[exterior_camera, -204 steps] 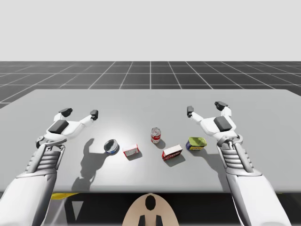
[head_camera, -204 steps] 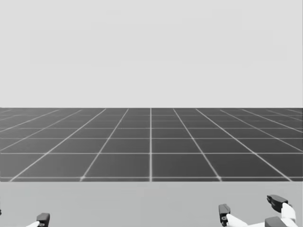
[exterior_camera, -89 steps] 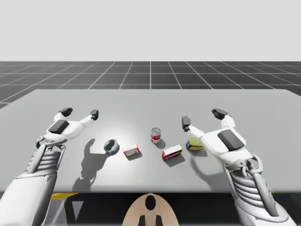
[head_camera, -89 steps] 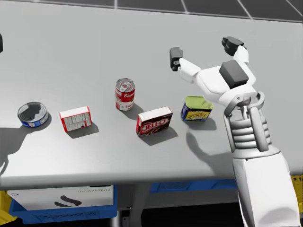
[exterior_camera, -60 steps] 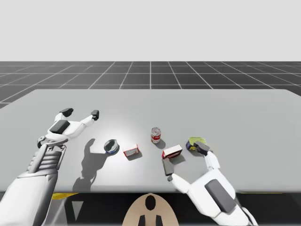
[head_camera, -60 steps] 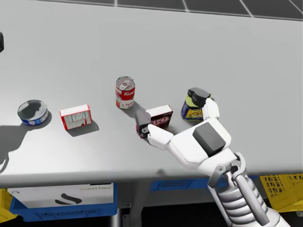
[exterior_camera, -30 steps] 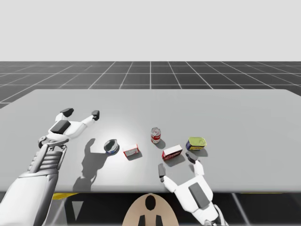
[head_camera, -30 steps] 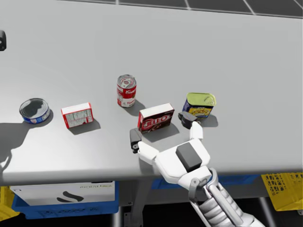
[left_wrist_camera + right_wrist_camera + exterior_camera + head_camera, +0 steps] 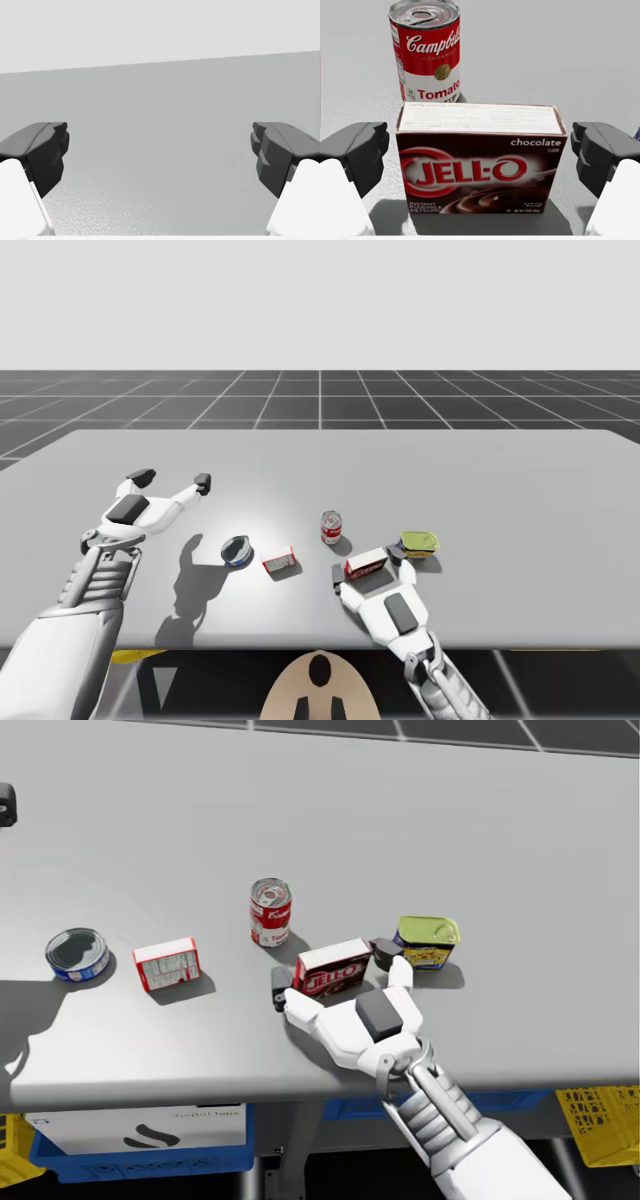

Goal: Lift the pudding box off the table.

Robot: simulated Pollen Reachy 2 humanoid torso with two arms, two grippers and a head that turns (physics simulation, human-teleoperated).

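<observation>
Pre-grasp step. Right gripper [image 9: 332, 972] near the table's [image 9: 500, 480] front edge, fingers spread wide, straddling both ends of the pudding box [image 9: 480, 150], small gap each side, nothing gripped. Box stands on the table, red soup can [image 9: 270, 912] just behind, yellow-lidded tin [image 9: 427, 942] just right. Next: close squarely on the box ends, then raise. Far left, left gripper [image 9: 172, 480] wide open, empty.

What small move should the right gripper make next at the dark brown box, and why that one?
Probably close the right gripper on the dark brown pudding box. Its open fingers stand on either side of the box, with a gap at each side, so it is not held yet.
</observation>
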